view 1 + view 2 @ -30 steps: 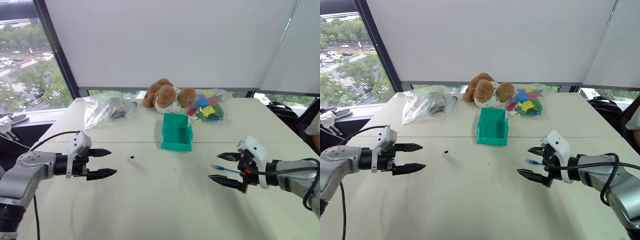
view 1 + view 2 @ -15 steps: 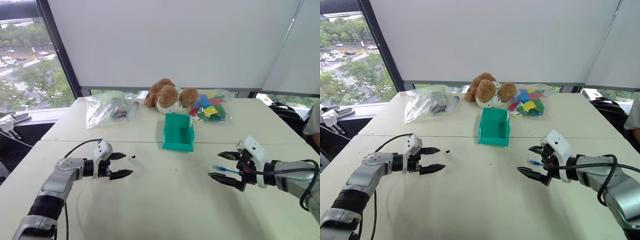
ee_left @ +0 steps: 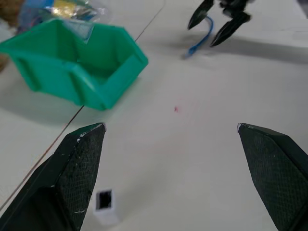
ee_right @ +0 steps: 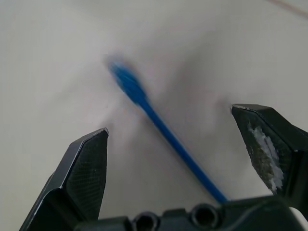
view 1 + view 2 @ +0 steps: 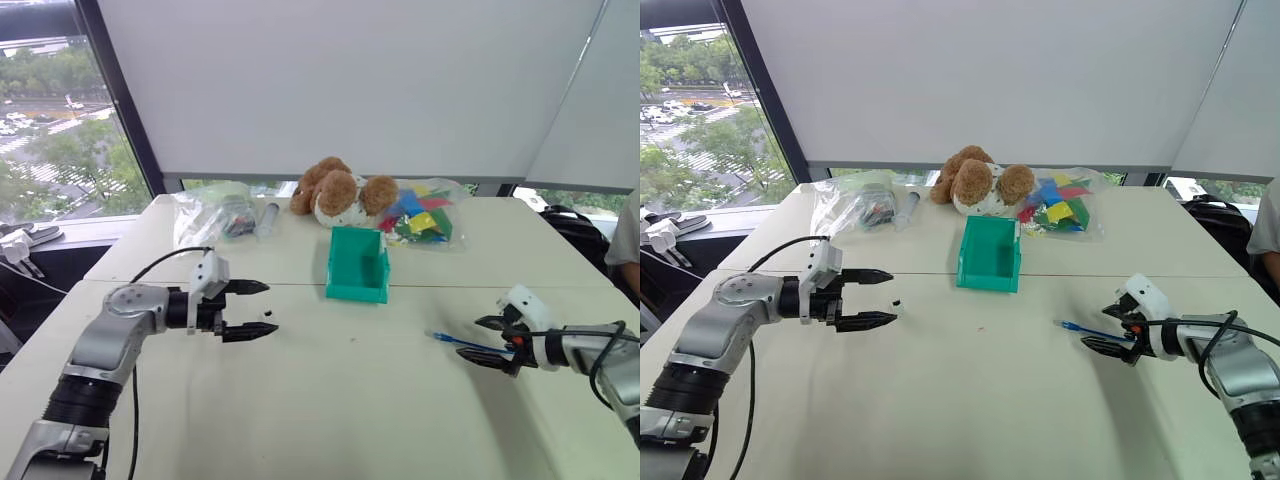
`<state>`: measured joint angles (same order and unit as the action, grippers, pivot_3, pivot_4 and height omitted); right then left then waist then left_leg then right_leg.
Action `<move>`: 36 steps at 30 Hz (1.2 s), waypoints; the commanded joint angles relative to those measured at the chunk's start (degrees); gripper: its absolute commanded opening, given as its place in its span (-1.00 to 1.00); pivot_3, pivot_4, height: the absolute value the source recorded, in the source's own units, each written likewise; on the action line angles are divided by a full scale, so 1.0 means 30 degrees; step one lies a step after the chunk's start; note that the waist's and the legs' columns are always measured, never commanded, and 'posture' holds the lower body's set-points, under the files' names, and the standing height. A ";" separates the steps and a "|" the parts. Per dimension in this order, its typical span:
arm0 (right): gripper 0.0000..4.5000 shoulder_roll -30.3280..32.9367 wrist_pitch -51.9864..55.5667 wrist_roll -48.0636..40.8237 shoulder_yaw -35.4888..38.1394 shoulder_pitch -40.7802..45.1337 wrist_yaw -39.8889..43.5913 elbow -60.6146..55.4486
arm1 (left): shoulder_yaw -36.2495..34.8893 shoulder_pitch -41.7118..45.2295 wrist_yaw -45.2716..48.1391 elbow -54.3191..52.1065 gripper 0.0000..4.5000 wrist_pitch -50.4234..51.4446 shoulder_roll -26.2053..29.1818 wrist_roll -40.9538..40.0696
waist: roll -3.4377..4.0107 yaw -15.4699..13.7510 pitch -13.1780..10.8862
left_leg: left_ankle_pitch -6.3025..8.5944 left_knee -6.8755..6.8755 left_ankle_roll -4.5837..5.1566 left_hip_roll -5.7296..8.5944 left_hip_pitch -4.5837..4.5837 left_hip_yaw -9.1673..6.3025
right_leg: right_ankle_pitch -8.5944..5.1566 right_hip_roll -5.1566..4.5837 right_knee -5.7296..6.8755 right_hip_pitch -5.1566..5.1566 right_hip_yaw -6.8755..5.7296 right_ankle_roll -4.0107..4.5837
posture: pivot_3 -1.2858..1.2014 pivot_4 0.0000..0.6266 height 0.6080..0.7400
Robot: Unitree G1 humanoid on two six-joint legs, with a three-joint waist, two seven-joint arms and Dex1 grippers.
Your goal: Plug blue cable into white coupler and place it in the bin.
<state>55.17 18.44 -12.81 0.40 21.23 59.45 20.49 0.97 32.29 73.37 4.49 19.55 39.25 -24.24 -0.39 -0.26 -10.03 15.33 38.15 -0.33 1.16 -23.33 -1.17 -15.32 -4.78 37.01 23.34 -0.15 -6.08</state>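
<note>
Approach step: both grippers, left gripper [image 5: 258,309] and right gripper [image 5: 482,340], gape empty (nothing clamped); next, the left closes on the white coupler [image 3: 106,206] at its 3 o'clock, the right on the blue cable [image 5: 458,342]

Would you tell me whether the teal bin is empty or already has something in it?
Empty. The bin shows only bare green walls and floor inside.

Soft even daylight from window [image 5: 60,120] behind; faint shadows on table [image 5: 340,410]; wrist views blurred.
</note>
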 commanded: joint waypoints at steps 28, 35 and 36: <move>-0.98 -0.1680 0.0725 0.0381 -0.1434 0.1919 0.3205 -0.6469 | -0.0302 0.0754 0.0073 -0.0969 1.00 0.0295 -0.0278 -0.0388 | 0.0026 0.0342 -0.0014 | -0.0005 0.0005 -0.0010 -0.0025 0.0035 -0.0022 | 0.0000 0.0030 0.0040 -0.0012 0.0011 0.0000 | 0.03 -0.52 1.00; -0.98 -0.3776 0.2782 0.0696 -0.4421 0.2410 0.2982 -0.9706 | -0.0214 0.0891 0.0074 -0.1064 1.00 0.0480 -0.0271 -0.0438 | 0.0017 0.0224 -0.0011 | -0.0005 0.0009 -0.0010 -0.0003 0.0011 -0.0052 | 0.0000 0.0019 0.0021 -0.0019 0.0009 0.0000 | 0.03 -0.52 1.00; -0.98 -0.3950 0.2634 0.1088 -0.4959 0.2500 0.2934 -0.9615 | -0.0190 0.0865 0.0078 -0.1129 1.00 0.0511 -0.0255 -0.0438 | 0.0017 0.0239 -0.0011 | -0.0006 0.0009 -0.0010 0.0000 0.0008 -0.0051 | 0.0000 0.0016 0.0021 -0.0016 0.0009 0.0000 | 0.03 -0.52 1.00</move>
<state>43.48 26.66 -10.82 -13.26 27.48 68.53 -7.07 1.31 34.05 73.48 2.36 20.99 37.93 -24.43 -0.34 0.45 -10.06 15.31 38.18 -0.36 1.17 -23.31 -1.33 -15.32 -4.73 37.07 23.30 -0.12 -6.08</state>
